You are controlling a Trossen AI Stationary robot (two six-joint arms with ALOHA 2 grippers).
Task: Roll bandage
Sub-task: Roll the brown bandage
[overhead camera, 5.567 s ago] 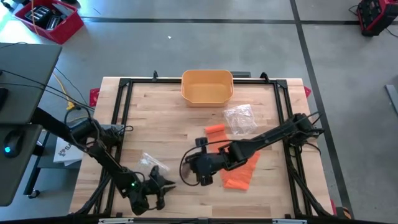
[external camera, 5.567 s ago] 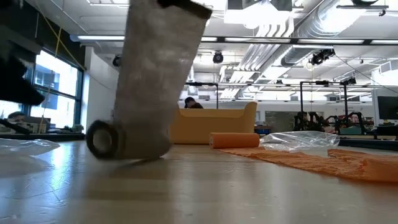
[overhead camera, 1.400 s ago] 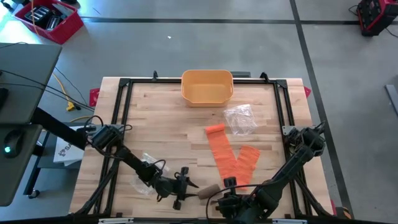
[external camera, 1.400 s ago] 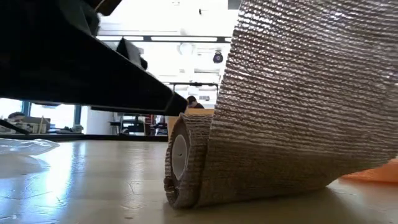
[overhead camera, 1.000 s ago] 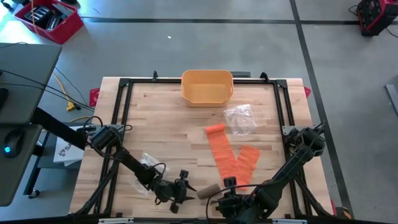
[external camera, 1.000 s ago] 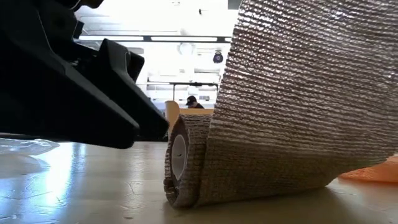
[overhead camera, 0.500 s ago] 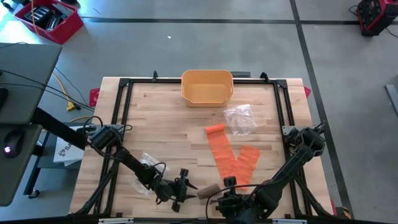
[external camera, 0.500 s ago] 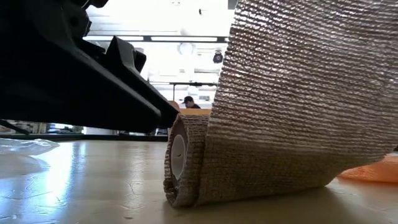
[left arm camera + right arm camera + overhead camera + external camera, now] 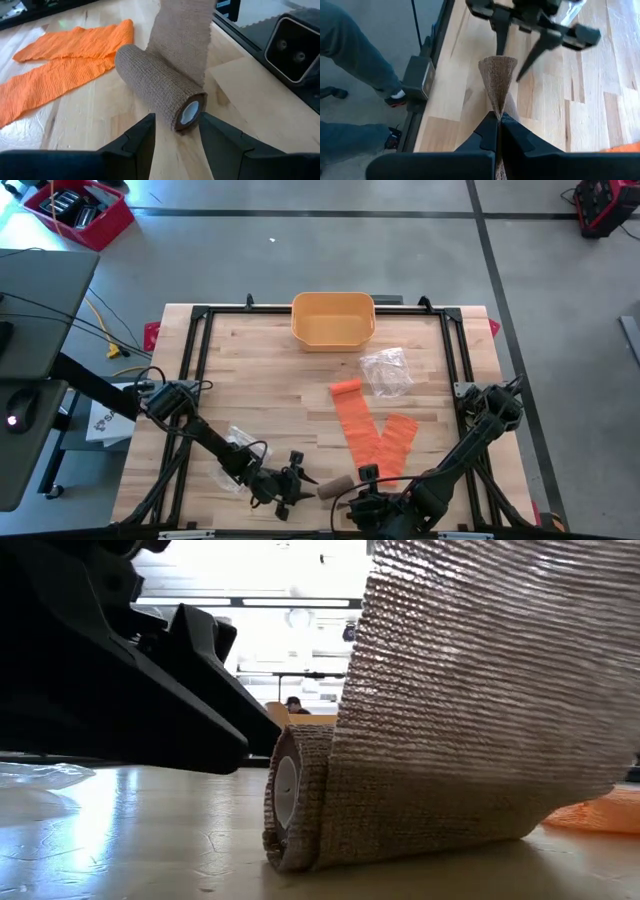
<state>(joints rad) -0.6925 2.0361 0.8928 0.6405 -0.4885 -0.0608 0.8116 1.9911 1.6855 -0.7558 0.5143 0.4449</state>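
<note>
Bandage roll (image 9: 159, 89): soft, light, prone to unwinding; grasp across its width. Left gripper (image 9: 176, 131) open astride it; right gripper (image 9: 498, 120) pinches the tail (image 9: 498, 80).

Left gripper (image 9: 300, 482) spreads its fingers low at the table's near edge; right gripper (image 9: 497, 118) holds the brown bandage's tail, fingers pinched together.

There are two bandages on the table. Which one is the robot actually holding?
The brown bandage, partly rolled near the table's front edge. The right gripper pinches its loose end. The orange bandage lies unrolled and flat, touched by neither gripper.
</note>
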